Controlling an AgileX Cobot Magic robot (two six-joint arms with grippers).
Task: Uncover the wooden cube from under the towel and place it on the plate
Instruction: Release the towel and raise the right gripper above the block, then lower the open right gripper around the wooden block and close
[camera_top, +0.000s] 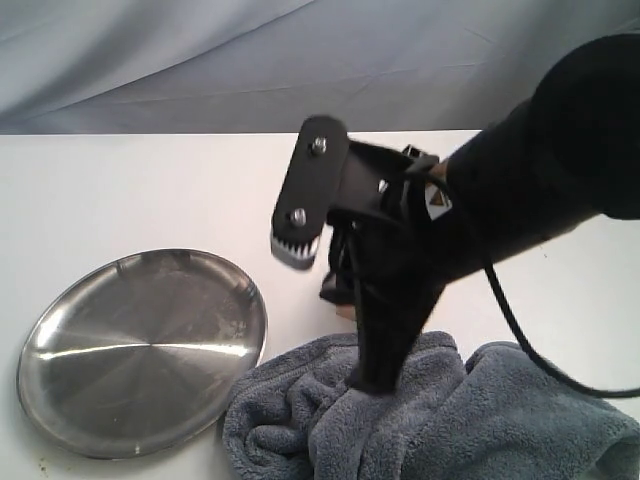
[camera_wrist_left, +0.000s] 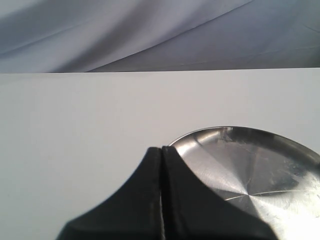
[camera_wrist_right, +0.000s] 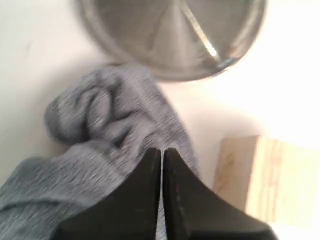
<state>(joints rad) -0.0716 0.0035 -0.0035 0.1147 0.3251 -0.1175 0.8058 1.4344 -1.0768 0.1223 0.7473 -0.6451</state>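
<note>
Resting on the white table (camera_top: 120, 190), the plate (camera_top: 140, 350) is seen at the left of the exterior view, its brushed steel surface bare. The towel (camera_top: 450, 420) is bunched in thick grey folds at the lower right of that view, and one edge of it reaches the plate's rim. The right gripper (camera_top: 375, 385) is held above these folds by a black arm (camera_top: 560, 130) trailing a black cable (camera_top: 520, 335). In the right wrist view the fingers (camera_wrist_right: 145, 190) of this gripper are pressed together with only a thin slit between them, and the plush lies below their tips, so the towel is taken not to be pinched; the cloth there is blurred. The wooden cube (camera_wrist_right: 265, 180) is shown uncovered in the same view, lying on the table just beside the towel and apart from the plate, with its brown grain lines visible. The left gripper (camera_wrist_left: 162, 150) is held over bare table at the plate's edge, its jaws brought fully together with nothing between them. A blue-grey backdrop cloth (camera_top: 250, 60) is hung behind the table.
</note>
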